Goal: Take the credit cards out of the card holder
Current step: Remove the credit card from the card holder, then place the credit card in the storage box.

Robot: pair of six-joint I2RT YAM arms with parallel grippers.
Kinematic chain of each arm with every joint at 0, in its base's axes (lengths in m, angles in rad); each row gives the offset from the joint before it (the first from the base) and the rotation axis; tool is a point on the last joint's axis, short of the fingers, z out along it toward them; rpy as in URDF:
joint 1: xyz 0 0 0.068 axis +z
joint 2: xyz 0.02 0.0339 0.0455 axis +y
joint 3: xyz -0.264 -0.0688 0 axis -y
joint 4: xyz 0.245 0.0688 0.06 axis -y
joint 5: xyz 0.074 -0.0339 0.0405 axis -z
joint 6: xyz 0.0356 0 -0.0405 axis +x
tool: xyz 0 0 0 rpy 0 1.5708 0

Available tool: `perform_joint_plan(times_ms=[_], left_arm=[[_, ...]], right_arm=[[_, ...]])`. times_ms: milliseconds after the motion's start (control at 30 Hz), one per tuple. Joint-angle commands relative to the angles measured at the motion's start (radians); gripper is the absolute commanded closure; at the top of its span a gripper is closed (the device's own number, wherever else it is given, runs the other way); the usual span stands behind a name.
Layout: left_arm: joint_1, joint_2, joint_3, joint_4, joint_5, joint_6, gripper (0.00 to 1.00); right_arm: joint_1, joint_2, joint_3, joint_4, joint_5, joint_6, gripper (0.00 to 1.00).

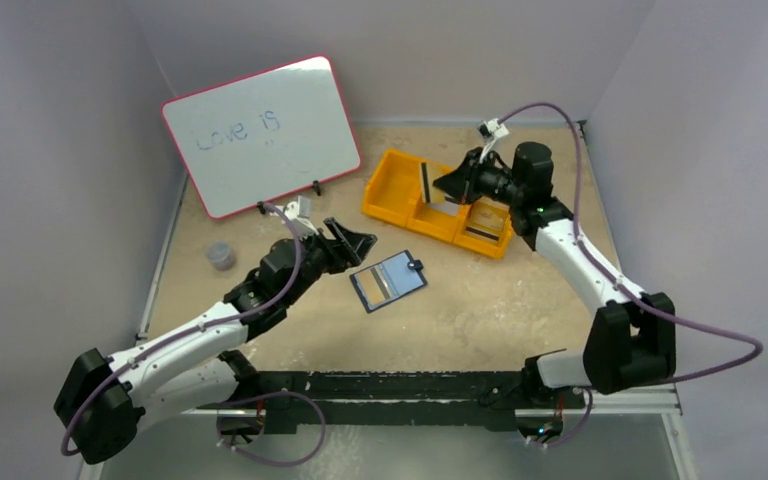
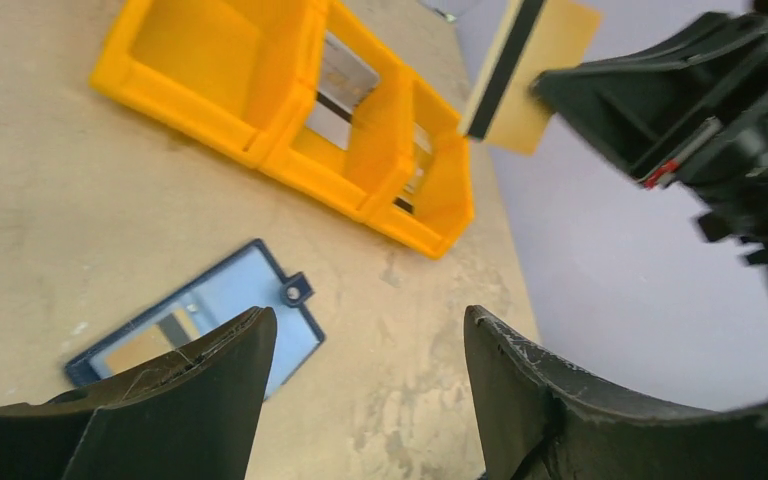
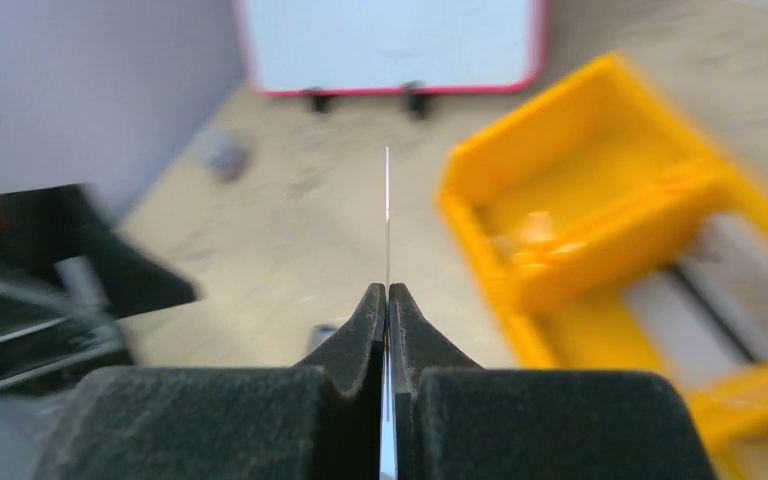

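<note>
Right wrist: R hand (image 3: 387, 292) pinching credit card (image 3: 387, 200) edge-on; L hand (image 2: 368, 330) spread wide

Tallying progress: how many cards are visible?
4: the held card in the right gripper, the middle card and end card in bins of the tray, the last card inside the holder. Others may be hidden.

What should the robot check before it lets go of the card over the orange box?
1. The right gripper is shut on the held card: ok.
2. The held card is above the orange tray: ok; which compartment, cannot tell.
3. The left gripper is open and off the card holder: ok.
4. The card holder lies open on the table: ok.
5. The card holder is emptied: not ok, a striped card seems to sit inside.
</note>
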Motion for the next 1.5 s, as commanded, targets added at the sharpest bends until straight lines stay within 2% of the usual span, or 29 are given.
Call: perform_joint_plan(times_ms=[0, 67, 167, 400, 467, 667, 900, 1133, 1300, 1467], left_arm=[[0.006, -0.001, 0.072, -0.134, -0.073, 0.064, 0.31], [0.006, 0.015, 0.086, -0.142, -0.049, 0.075, 0.31], [0.007, 0.035, 0.111, -0.152, -0.013, 0.094, 0.31], [0.007, 0.023, 0.148, -0.232, 0.022, 0.144, 0.31], [0.007, 0.008, 0.148, -0.249, 0.023, 0.151, 0.32], [0.006, -0.014, 0.187, -0.32, 0.03, 0.193, 0.32], [0.008, -0.065, 0.203, -0.371, -0.007, 0.216, 0.32], [0.01, -0.11, 0.2, -0.39, -0.03, 0.21, 0.32], [0.01, -0.126, 0.22, -0.42, -0.042, 0.218, 0.32], [0.01, -0.144, 0.24, -0.457, -0.061, 0.24, 0.32]], right_arm=[[-0.007, -0.035, 0.152, -0.48, 0.474, -0.559, 1.0], [-0.014, 0.014, 0.231, -0.623, 0.594, -0.62, 1.0], [-0.054, 0.079, 0.298, -0.761, 0.635, -0.692, 1.0], [-0.152, 0.066, 0.332, -0.866, 0.5, -0.859, 1.0], [-0.152, 0.091, 0.363, -0.932, 0.44, -0.947, 1.0], [-0.156, 0.212, 0.467, -1.066, 0.412, -1.083, 1.0], [-0.159, 0.265, 0.46, -1.049, 0.509, -1.114, 1.0], [-0.163, 0.305, 0.464, -1.01, 0.494, -1.189, 1.0], [-0.185, 0.384, 0.533, -1.094, 0.391, -1.275, 1.0], [-0.187, 0.454, 0.586, -1.116, 0.385, -1.333, 1.0]])
